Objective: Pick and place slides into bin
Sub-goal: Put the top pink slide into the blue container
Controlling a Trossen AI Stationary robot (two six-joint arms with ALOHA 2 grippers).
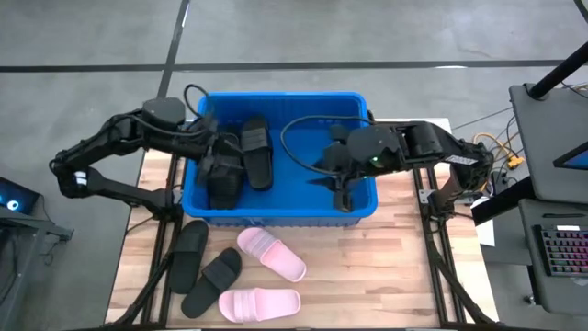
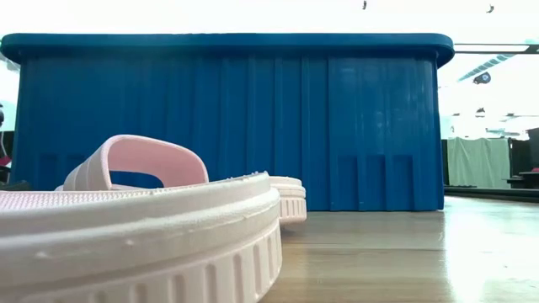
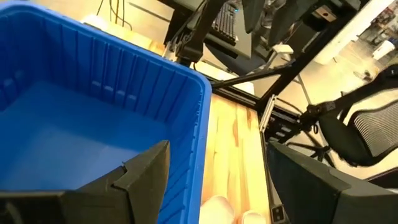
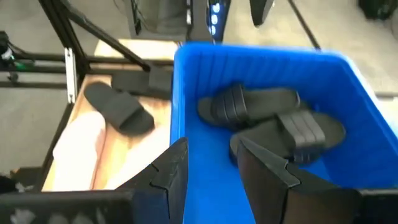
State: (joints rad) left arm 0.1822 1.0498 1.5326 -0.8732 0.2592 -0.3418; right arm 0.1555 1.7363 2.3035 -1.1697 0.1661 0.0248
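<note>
A pale wooden counter (image 1: 404, 267) stands on a grey floor, with desks, a keyboard and a mesh office chair (image 3: 367, 134) crowding the right side. The blue bin (image 1: 363, 207) sits toward the back of the counter. Inside it, at its left end, lie two black slides (image 1: 241, 158), one overlapping the other; the right wrist view shows them resting together on the bin floor.

Four more slides lie on the counter in front of the bin: two black ones (image 1: 200, 267) side by side at the left, and two pale pink ones, one (image 1: 272, 255) just before the bin's front wall and the other (image 1: 259, 304) nearer the counter's front edge. From table height, the nearest pink slide (image 2: 143, 227) fills the foreground, with the bin wall rising behind it.

The left pincer (image 1: 220, 165) is over the bin's left end, close to the black slides inside; its fingers (image 3: 140, 174) are spread apart and hold nothing. The right pincer (image 1: 342, 188) hangs over the bin's right half near the front wall, its fingers (image 4: 171, 168) likewise parted, with only the blue bin floor between them.
</note>
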